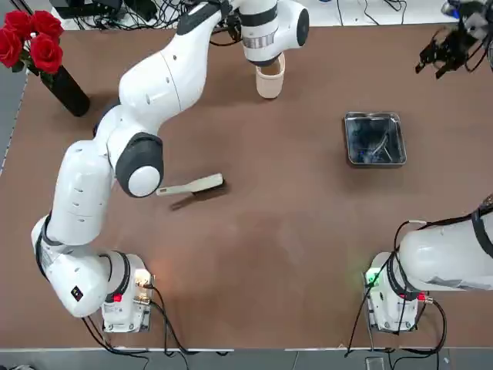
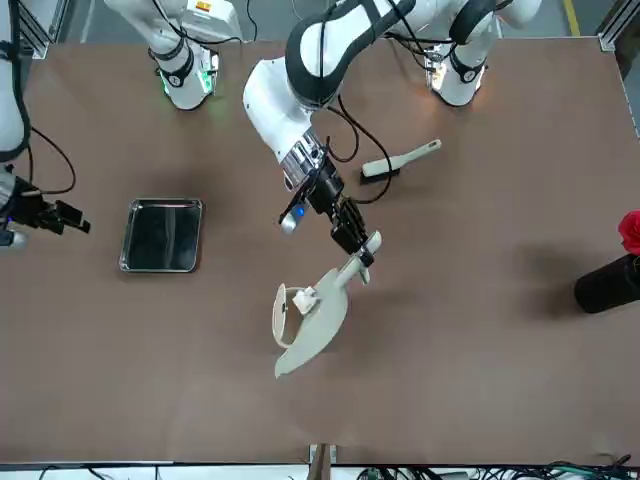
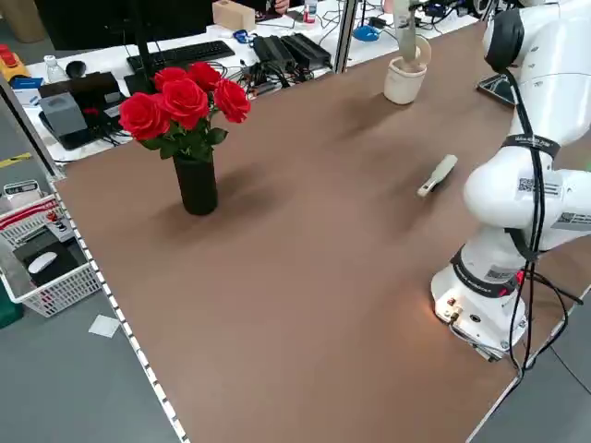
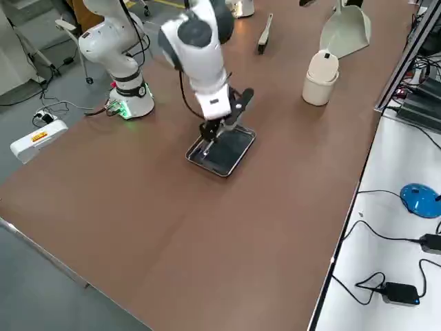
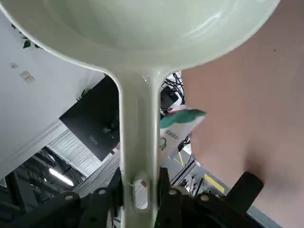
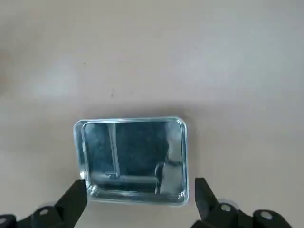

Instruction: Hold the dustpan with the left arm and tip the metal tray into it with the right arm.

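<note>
I'm working in what looks like a robotics lab. Two white arms [image 1: 139,139] are bolted by their lit bases [image 1: 127,297] to a wide brown table [image 3: 305,277], with cables trailing off the edge. Beside it runs a white bench cluttered with a keyboard [image 3: 180,55], power bricks [image 3: 291,51] and tangled leads, plus a wire basket [image 3: 46,272] of oddments. Aluminium frame posts [image 3: 346,32] stand at the table's edge, and the floor below is plain grey. A vase of red roses [image 3: 189,138] stands on the table as a prop.

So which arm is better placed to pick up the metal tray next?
Right. Its open claw hovers high over the table near the metal tray, while the left claw is shut on the dustpan handle.
</note>
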Motion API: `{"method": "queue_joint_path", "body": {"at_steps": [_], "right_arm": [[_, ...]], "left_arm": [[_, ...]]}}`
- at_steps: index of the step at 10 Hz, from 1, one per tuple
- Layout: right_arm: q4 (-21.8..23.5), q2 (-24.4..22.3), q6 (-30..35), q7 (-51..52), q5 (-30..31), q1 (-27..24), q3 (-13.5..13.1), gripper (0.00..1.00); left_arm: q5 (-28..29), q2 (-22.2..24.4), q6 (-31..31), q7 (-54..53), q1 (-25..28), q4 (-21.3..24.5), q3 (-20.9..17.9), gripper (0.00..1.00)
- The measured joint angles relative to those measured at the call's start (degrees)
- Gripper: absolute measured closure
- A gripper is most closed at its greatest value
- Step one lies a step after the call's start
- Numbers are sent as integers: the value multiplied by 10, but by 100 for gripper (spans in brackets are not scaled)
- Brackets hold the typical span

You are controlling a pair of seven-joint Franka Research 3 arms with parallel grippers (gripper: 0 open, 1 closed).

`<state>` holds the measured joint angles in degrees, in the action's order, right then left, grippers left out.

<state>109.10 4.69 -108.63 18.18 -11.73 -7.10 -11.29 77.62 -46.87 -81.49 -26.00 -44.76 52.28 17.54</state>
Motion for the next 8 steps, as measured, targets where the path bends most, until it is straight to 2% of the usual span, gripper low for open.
{"method": "queue_joint_path", "body": {"at_steps": [2,3,5,8], "right_arm": [[-99,-6,106,-67,41,1,28,0],[-134,-9,137,-98,59,2,43,0],[-170,-24,166,-133,91,5,67,0],[-236,-36,237,-171,137,6,110,0]], "left_arm": [[10,0,0,0,0,-1,-2,67],[11,0,0,0,0,-2,-2,67],[-2,5,16,0,-3,-10,3,67],[-128,39,42,0,5,-22,-1,67]]}}
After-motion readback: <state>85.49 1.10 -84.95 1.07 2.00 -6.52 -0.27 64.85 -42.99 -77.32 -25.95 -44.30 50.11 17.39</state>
